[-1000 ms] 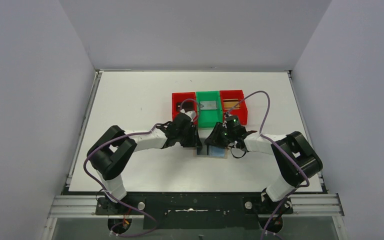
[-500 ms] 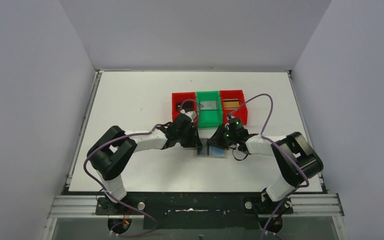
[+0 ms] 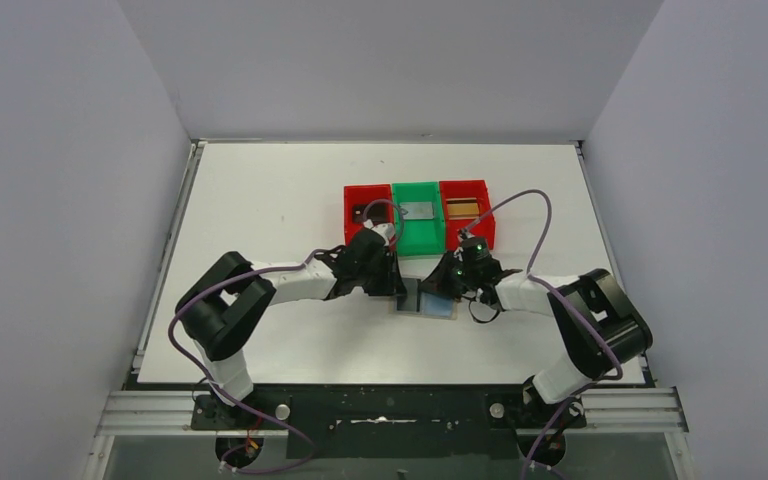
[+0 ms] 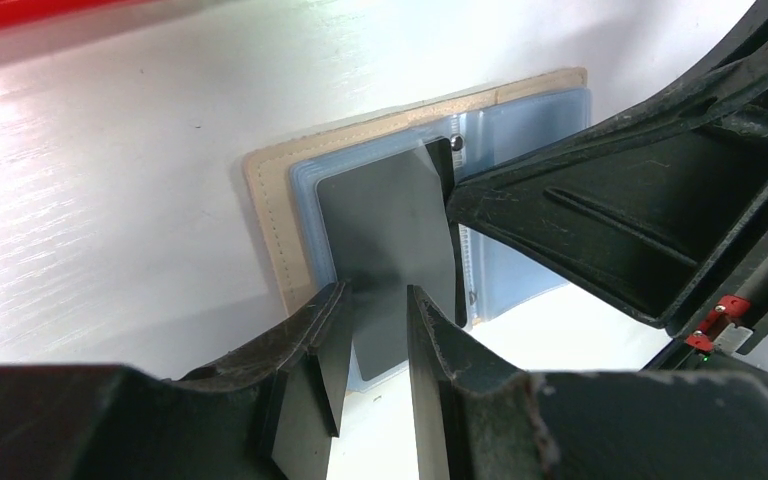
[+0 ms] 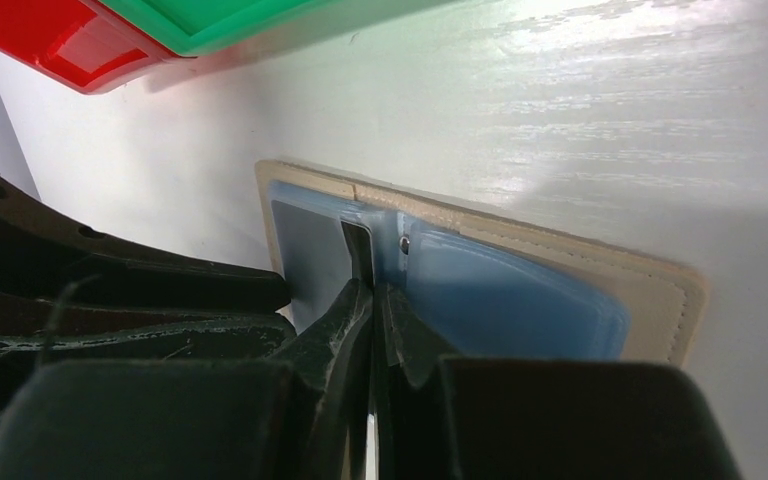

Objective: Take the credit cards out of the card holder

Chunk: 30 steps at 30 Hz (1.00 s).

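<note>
The card holder (image 3: 441,306) lies open on the table, beige with a light blue lining (image 4: 520,130). A dark credit card (image 4: 385,235) sits partly out of its left sleeve. My right gripper (image 5: 372,288) is shut on that card's inner edge (image 5: 356,248) near the fold, and its tip shows in the left wrist view (image 4: 457,195). My left gripper (image 4: 375,297) is a little open and empty, with its fingertips over the card's near end. In the top view the left gripper (image 3: 397,284) and the right gripper (image 3: 438,287) meet over the holder.
Three bins stand in a row just behind the holder: a red bin (image 3: 352,205), a green bin (image 3: 416,235) holding a silver-grey card (image 3: 419,210), and a red bin (image 3: 484,225) holding a gold-brown card (image 3: 463,208). The table's side walls are far off.
My right gripper has moved slightly right onto the holder's fold. The dark card now shows between the two grippers. The left arm has barely moved.
</note>
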Tool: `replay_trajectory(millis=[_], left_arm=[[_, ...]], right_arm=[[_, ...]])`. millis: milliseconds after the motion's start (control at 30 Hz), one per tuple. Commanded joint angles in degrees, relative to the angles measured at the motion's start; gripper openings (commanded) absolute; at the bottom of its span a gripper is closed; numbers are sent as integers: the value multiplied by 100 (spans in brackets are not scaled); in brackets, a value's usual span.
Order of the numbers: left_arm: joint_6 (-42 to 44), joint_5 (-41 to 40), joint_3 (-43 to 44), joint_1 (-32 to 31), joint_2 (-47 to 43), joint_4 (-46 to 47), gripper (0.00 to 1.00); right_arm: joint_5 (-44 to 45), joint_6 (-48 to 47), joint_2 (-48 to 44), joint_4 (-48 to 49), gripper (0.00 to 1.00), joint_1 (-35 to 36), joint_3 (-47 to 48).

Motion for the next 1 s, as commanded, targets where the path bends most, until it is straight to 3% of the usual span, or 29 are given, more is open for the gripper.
replay_trajectory(millis=[0, 200, 333, 433, 533, 967], left_arm=[[86, -18, -65, -93, 226, -277, 27], [88, 19, -57, -96, 222, -259, 27], [84, 74, -55, -97, 250, -234, 27], [88, 103, -61, -97, 245, -224, 27], [87, 79, -71, -97, 220, -228, 27], [71, 116, -78, -88, 183, -231, 27]], right_arm=[[177, -210, -325, -316, 1, -84, -72], [28, -144, -316, -173, 8, -119, -190], [-63, -165, -132, -143, 27, 13, -111], [129, -142, -48, -279, 33, 160, -47], [293, -106, -19, -339, 32, 181, -81], [478, -365, -249, -690, 6, 71, 55]])
